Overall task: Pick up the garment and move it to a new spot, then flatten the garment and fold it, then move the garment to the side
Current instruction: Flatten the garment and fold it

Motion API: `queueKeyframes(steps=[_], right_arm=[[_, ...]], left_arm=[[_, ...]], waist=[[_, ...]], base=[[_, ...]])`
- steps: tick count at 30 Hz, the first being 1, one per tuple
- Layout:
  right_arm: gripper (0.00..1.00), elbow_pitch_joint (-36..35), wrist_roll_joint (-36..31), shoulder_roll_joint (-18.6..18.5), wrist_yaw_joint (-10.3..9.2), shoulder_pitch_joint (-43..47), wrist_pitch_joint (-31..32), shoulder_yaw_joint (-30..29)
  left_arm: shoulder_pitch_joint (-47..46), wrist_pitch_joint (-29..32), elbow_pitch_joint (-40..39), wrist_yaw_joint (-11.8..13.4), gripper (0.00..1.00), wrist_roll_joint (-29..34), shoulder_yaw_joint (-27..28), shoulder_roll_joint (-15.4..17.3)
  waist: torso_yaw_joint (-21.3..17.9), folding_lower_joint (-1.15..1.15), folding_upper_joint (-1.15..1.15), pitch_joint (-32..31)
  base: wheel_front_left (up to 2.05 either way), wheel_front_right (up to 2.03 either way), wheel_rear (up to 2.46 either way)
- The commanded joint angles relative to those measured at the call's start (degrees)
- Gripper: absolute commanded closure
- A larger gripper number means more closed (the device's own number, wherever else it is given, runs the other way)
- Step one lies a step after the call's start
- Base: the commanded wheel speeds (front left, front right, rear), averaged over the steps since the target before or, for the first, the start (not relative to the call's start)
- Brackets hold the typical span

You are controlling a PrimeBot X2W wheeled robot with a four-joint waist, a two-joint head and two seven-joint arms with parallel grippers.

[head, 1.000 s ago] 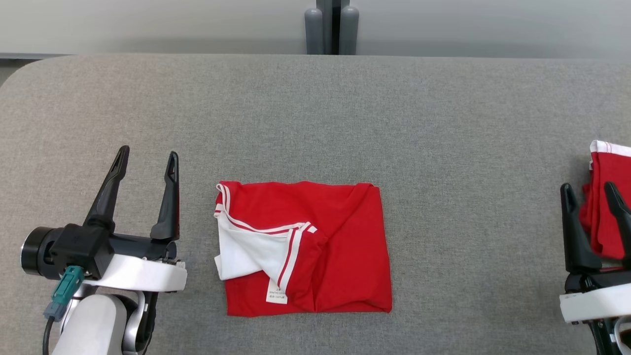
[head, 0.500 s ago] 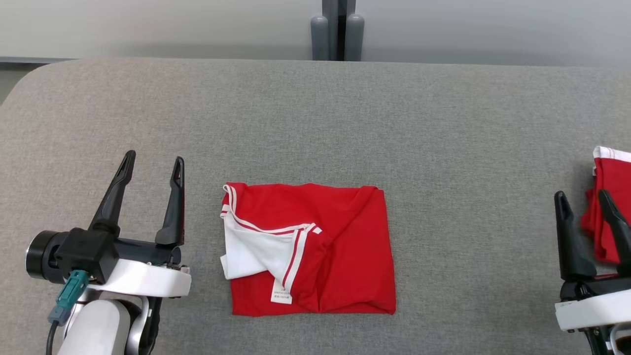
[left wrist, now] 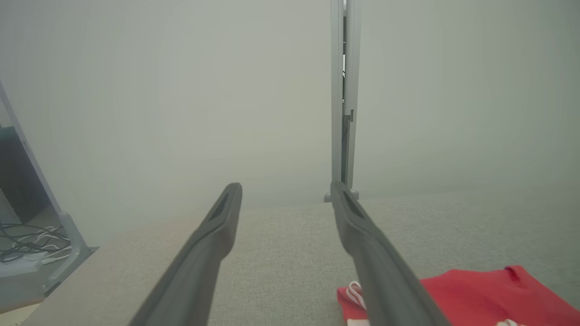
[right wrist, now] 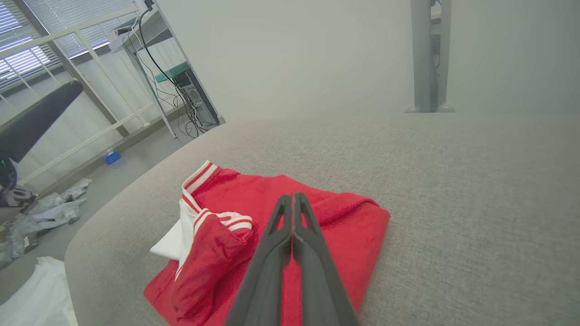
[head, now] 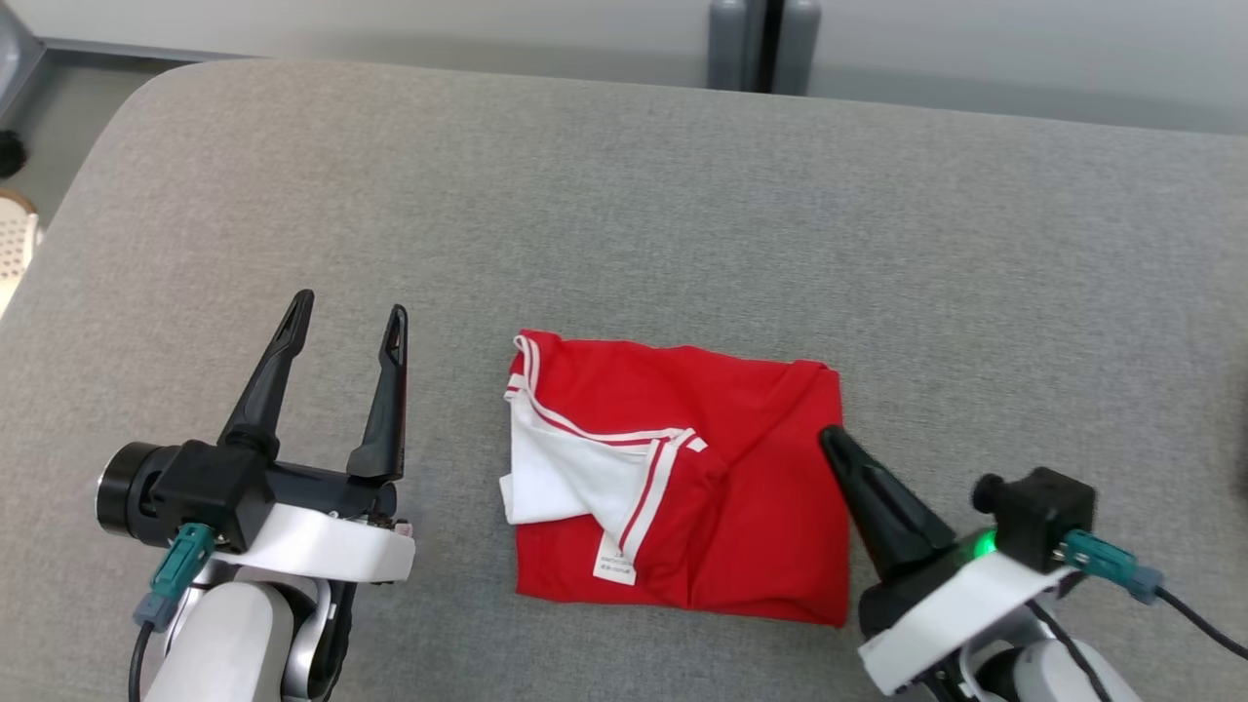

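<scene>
The garment (head: 741, 468) is a red shirt with white lining and striped trim, folded into a rough rectangle in the middle of the grey table (head: 624, 195). My right gripper (head: 829, 436) is shut, fingers pressed together with nothing between them, its tip over the garment's right edge. In the right wrist view the shut right gripper (right wrist: 292, 197) points across the garment (right wrist: 344, 217); I cannot tell whether it touches the cloth. My left gripper (head: 349, 314) stands open and empty to the left of the garment. In the left wrist view the left gripper (left wrist: 285, 190) is open, with the garment (left wrist: 476, 294) at lower right.
A grey post (head: 765, 44) stands behind the table's far edge. The table's rounded left corner drops to the floor, where plastic bags (right wrist: 45, 213) and a white cloth (right wrist: 36, 294) lie. A metal frame with cables (right wrist: 181, 77) stands beyond.
The head camera has turned, shifting the whole picture. My right gripper has shut and swung in from the far right to the garment's right edge. The left gripper stays open.
</scene>
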Motion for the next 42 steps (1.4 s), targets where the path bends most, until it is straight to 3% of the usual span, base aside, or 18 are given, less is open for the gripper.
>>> queueKeyframes(steps=[1,14,26,31,42], right_arm=[[1.0,1.47,0.81,-0.11,0.03,-1.6,-0.21,1.45],[1.0,15.55,5.22,-0.23,0.03,-10.96,-0.69,11.66],[1.0,15.55,10.75,2.04,0.03,-16.93,-2.18,25.58],[1.0,13.22,10.71,0.32,0.03,-18.19,-6.31,21.18],[1.0,4.86,4.41,-2.63,0.03,-12.91,-7.75,0.48]], left_arm=[[-1.11,-0.33,0.13,-0.05,0.0,-0.34,-0.05,0.05],[-3.57,-0.83,2.27,-1.34,0.0,-0.09,-1.82,-2.19],[-4.2,-0.93,2.59,-1.82,0.0,0.58,-0.81,-3.02],[-3.88,-0.91,2.26,-1.77,0.0,1.13,0.1,-2.98],[-2.76,-0.91,0.92,-1.22,0.0,2.26,2.01,-2.48]], waist=[[1.17,0.0,0.0,0.39],[5.85,0.0,0.0,2.93],[5.41,0.0,0.0,3.83],[3.83,0.0,0.0,3.6],[-0.85,0.0,0.0,2.23]], base=[[0.0,0.0,0.0],[0.0,0.0,0.0],[0.0,0.0,0.0],[0.0,0.0,0.0],[0.0,0.0,0.0]])
